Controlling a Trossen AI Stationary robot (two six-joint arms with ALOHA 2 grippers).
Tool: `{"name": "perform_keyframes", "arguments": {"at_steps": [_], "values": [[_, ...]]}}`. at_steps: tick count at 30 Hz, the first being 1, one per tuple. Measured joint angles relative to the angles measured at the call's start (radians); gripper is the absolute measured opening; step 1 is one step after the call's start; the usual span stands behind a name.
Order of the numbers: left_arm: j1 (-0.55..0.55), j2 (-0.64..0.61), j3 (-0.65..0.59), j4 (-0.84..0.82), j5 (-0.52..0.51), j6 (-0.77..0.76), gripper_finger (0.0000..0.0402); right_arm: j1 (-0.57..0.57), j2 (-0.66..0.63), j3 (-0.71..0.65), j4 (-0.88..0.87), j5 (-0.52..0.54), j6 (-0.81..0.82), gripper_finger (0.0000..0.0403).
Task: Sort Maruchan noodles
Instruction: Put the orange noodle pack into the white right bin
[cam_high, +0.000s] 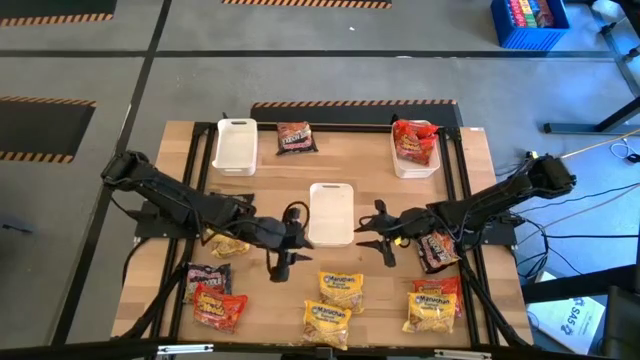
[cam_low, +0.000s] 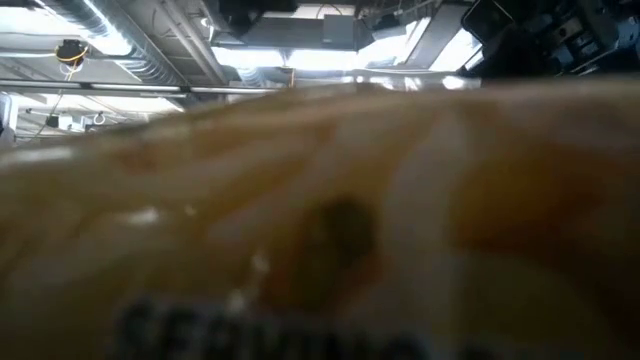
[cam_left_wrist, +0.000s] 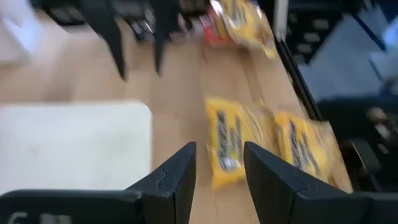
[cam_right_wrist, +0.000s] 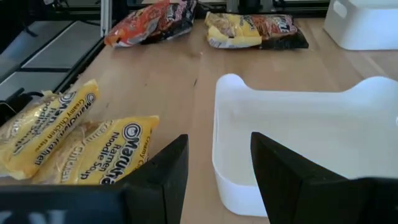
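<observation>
1. The left gripper (cam_high: 284, 262) was held just left of the white rectangular plastic centre tray (cam_high: 331, 213), fingers parted, nothing grasped.
2. The right gripper (cam_high: 375, 238) was held just right of that tray, fingers parted, empty.
3. Yellow crinkly Maruchan noodle packets (cam_high: 340, 290) were spread along the wooden table's (cam_high: 350, 160) near edge.
4. Red packets (cam_high: 411, 140) were seen in the far-right tray (cam_high: 400, 165).

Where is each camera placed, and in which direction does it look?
High: above, straight down on the table; both arms show.
Low: table height, blocked by a yellow packet; no arm visible.
Left wrist: past the open left tool to the yellow packets.
Right wrist: past the open right tool to the middle tray.
Both wrist views share that tray.
</observation>
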Motion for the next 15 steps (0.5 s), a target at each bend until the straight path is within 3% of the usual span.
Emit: {"name": "perform_keyframes", "arguments": {"at_steps": [3,9,15], "values": [[-0.001,-0.001,0.011,-0.011,-0.052,0.014,0.0137,-0.001,0.000,0.000,0.003,-0.009,0.001,0.0159],[0.023,0.000,0.011,-0.011,-0.043,-0.025,0.0183,-0.001,-0.001,0.000,0.024,0.022,0.055,0.0166],[0.056,0.000,0.011,-0.010,0.052,-0.046,0.0222,-0.001,-0.001,0.000,0.032,0.019,0.084,0.0232]]}}
